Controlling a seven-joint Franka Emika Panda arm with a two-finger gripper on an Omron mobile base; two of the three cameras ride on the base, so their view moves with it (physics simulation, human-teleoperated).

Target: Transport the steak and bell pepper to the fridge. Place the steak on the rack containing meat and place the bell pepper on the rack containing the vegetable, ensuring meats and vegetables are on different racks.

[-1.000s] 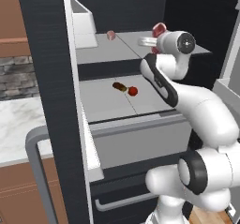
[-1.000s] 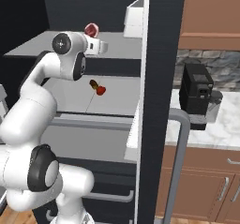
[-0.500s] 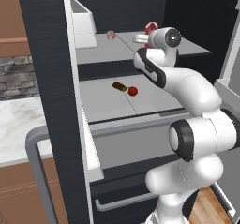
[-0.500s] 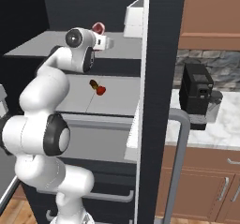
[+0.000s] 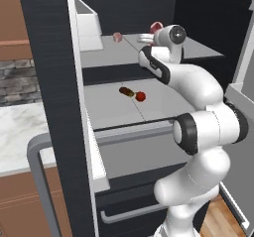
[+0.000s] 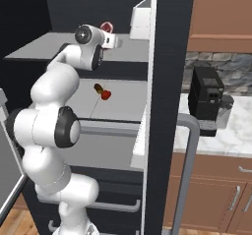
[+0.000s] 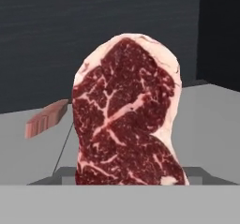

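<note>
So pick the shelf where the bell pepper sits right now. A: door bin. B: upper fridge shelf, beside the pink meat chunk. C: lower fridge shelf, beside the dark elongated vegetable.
C: the bell pepper lies on the lower shelf next to the dark elongated vegetable.

You're in a rendered home kitchen: tall black fridge standing open, white marble worktop at right, brown wooden cabinets below, black coffee machine.

No writing, label, brand or number can be read anywhere, not on the fridge, nor on the black coffee machine on the bench
</note>
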